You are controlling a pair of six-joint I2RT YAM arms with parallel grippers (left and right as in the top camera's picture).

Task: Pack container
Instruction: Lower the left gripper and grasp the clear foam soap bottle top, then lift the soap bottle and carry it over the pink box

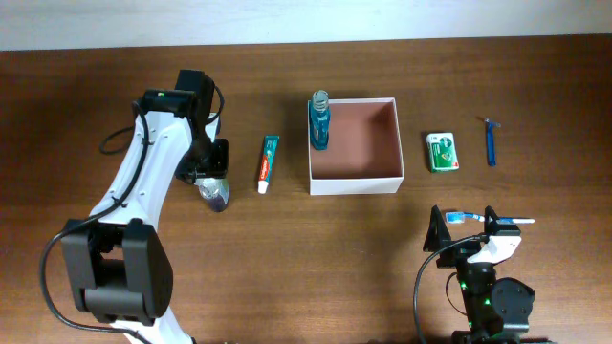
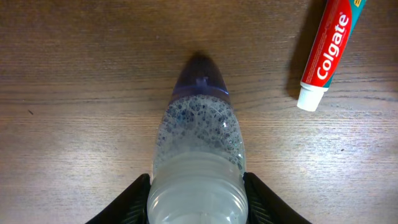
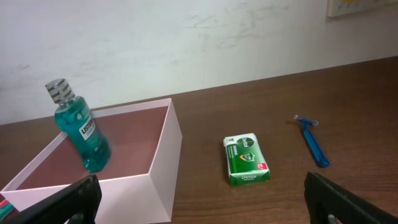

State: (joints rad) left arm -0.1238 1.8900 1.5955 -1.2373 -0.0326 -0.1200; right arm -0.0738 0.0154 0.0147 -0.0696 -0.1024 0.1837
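The container (image 1: 356,175), a square white-walled box with a pinkish-brown inside, sits at the table's middle; it also shows in the right wrist view (image 3: 165,155). A blue-green mouthwash bottle (image 1: 318,122) stands in its far left corner, also seen in the right wrist view (image 3: 79,127). My left gripper (image 2: 198,196) is shut on a clear bottle with a purple cap (image 2: 198,149) (image 1: 214,192), left of the container. My right gripper (image 3: 202,199) is open and empty, near the front edge (image 1: 475,229).
A Colgate toothpaste tube (image 1: 268,162) lies between the clear bottle and the container, also in the left wrist view (image 2: 326,53). A green Dettol soap pack (image 1: 442,152) and a blue razor (image 1: 491,140) lie right of the container. A toothbrush (image 1: 488,219) lies by the right arm.
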